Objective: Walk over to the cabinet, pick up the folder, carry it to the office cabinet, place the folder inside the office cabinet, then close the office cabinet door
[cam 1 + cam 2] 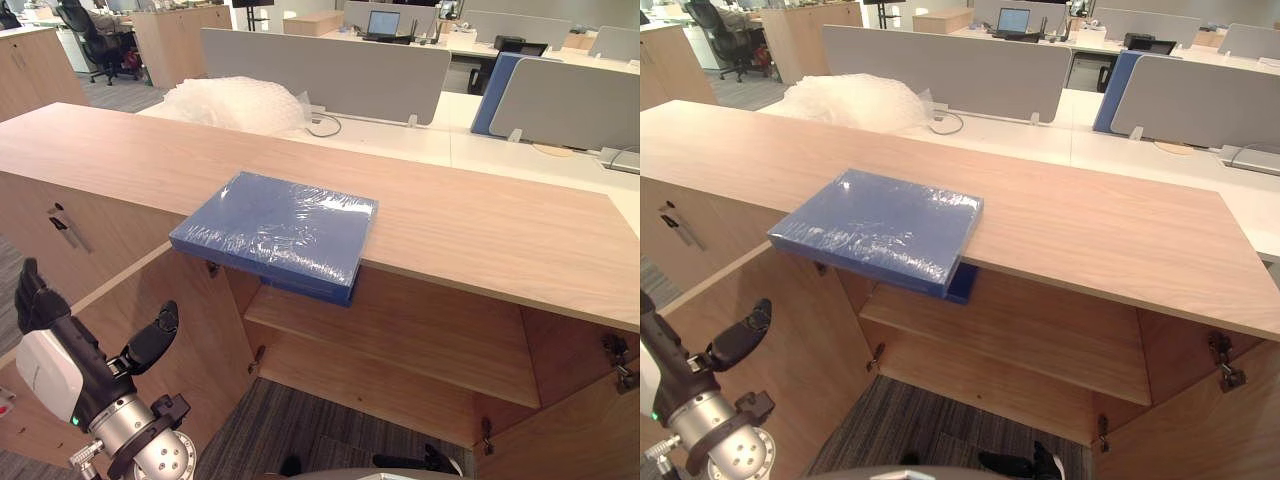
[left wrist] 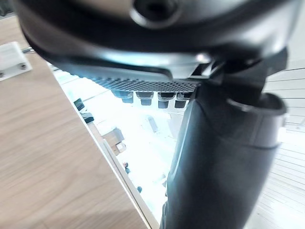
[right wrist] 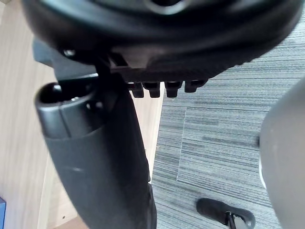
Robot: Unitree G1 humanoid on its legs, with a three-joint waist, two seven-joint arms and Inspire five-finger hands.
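A blue plastic-wrapped folder (image 1: 275, 232) lay flat on the wooden top of the office cabinet (image 1: 480, 225), its near corner overhanging the front edge. Below it the cabinet stood open, showing a bare inner shelf (image 1: 400, 335). A heap of bubble wrap (image 1: 235, 103) sat on the desk behind the cabinet. The robot's left hand (image 1: 50, 345) hung low beside the open left door (image 1: 200, 350), fingers loosely spread, thumb out, holding nothing. The right hand (image 3: 105, 157) hovered above grey carpet (image 3: 224, 133), fingers relaxed and empty.
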